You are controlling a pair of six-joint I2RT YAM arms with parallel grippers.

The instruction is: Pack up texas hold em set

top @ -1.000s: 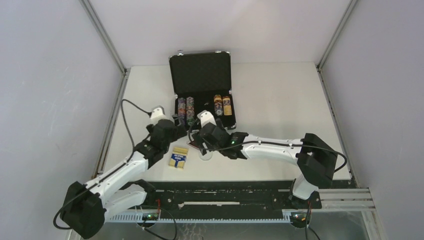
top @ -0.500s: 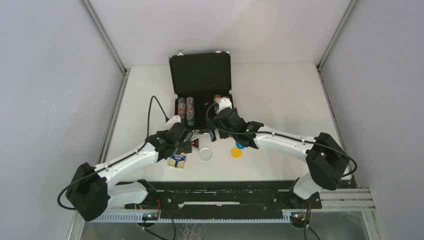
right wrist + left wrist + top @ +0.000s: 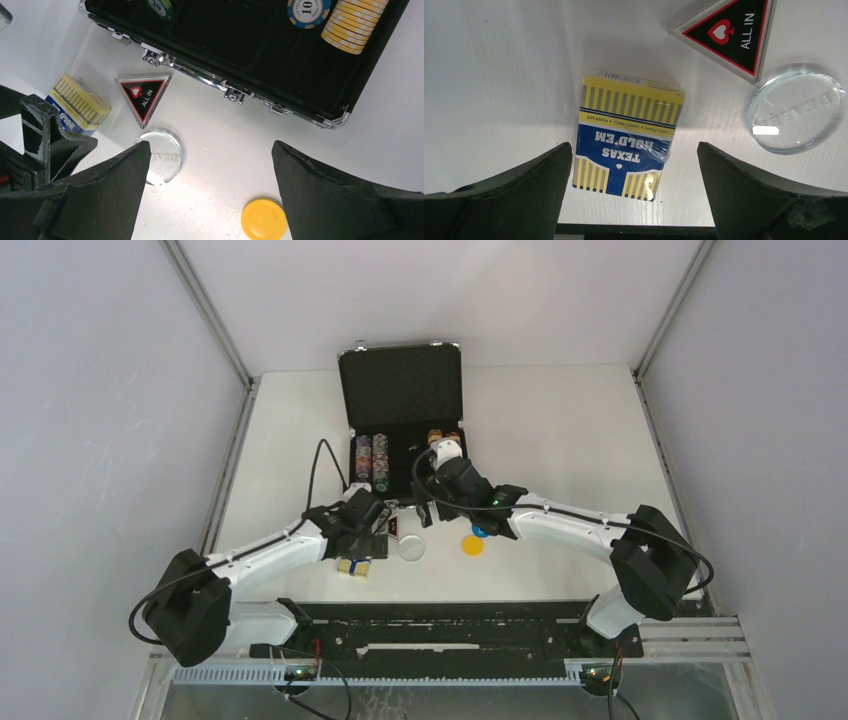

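The black silver-edged briefcase lies open at the back, with rows of poker chips inside; its front rim and yellow chips show in the right wrist view. The yellow-blue card box lies flat on the table. My left gripper is open and hovers above it, a finger on each side. The red-black triangular token and a clear round disc lie just beyond. My right gripper is open and empty above the table, between the clear disc and the yellow disc.
A blue disc lies beside the yellow disc, partly under the right arm. The two grippers are close together in front of the case. The table's near edge runs just in front of the card box.
My left gripper has moved down and toward the table's near edge until it is over the card box. My right gripper has pulled back toward the case, which has uncovered the token and the discs.
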